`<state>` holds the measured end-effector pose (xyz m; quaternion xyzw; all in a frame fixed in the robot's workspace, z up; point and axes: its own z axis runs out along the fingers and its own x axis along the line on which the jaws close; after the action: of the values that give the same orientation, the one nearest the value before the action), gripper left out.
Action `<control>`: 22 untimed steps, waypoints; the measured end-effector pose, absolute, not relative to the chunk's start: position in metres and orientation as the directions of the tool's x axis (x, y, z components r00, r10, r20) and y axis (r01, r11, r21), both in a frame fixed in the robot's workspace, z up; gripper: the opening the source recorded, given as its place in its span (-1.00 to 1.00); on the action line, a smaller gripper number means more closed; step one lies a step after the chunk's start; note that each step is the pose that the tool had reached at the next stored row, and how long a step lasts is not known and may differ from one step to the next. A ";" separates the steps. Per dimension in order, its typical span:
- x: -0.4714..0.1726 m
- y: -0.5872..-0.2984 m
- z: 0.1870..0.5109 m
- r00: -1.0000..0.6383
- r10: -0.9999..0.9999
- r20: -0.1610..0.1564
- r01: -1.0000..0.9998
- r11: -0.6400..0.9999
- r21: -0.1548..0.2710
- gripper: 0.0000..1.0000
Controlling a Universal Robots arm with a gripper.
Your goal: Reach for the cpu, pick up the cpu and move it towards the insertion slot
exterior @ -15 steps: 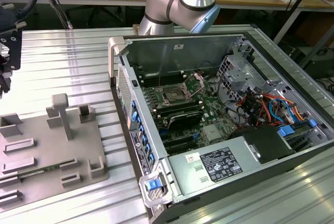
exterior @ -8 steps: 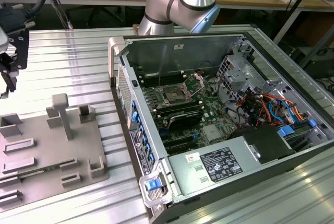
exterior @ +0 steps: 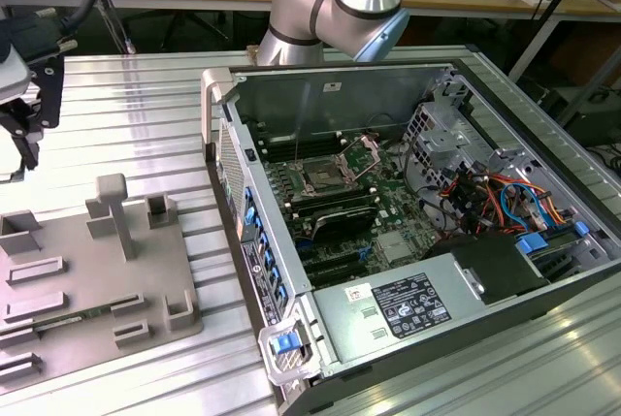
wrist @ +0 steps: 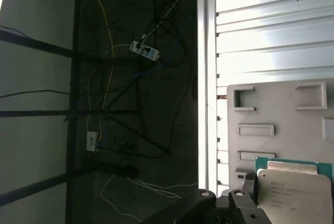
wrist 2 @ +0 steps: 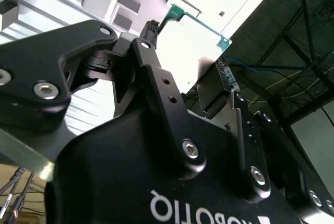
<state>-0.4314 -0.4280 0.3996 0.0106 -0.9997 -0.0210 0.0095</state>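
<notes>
The reach and the pick-up look done, and most of the carry is left. The jaws are closed to the width of the cpu (wrist: 295, 195) and hold it by opposite edges. In the first wrist view one finger (wrist: 245, 186) presses against its side, and the chip hangs clear above the grey tray (wrist: 282, 114) rather than resting in it. In the exterior view the jaws sit at about ten o'clock, raised over the ribbed surface (exterior: 136, 115) just beyond the tray's far edge. The insertion slot (exterior: 324, 179) lies off toward four o'clock from them. It is well apart from them, inside the open computer case (exterior: 254, 232), so the travel to the slot has barely started, by my reading. The load plate and lever area at the slot looks open, though I cannot be sure. The cpu is held flat, roughly parallel to the tray below. Its silver metal top plate faces back toward the wrist and its green rim shows along two sides. Being square, it has no real long axis. In the second wrist view its bright plate (wrist 2: 194, 44) spans the gap between the two fingers, one corner beside the nearer fingertip.
</notes>
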 end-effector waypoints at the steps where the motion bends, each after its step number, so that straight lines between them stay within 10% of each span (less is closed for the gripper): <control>1: -0.431 -0.428 0.400 -1.000 -0.022 0.019 -0.021 0.999 0.042 0.09; 22: -0.415 -0.428 0.400 -1.000 -0.022 0.019 -0.021 0.999 0.042 0.09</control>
<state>-0.4154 -0.4280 0.3996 0.0106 -0.9997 -0.0210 0.0095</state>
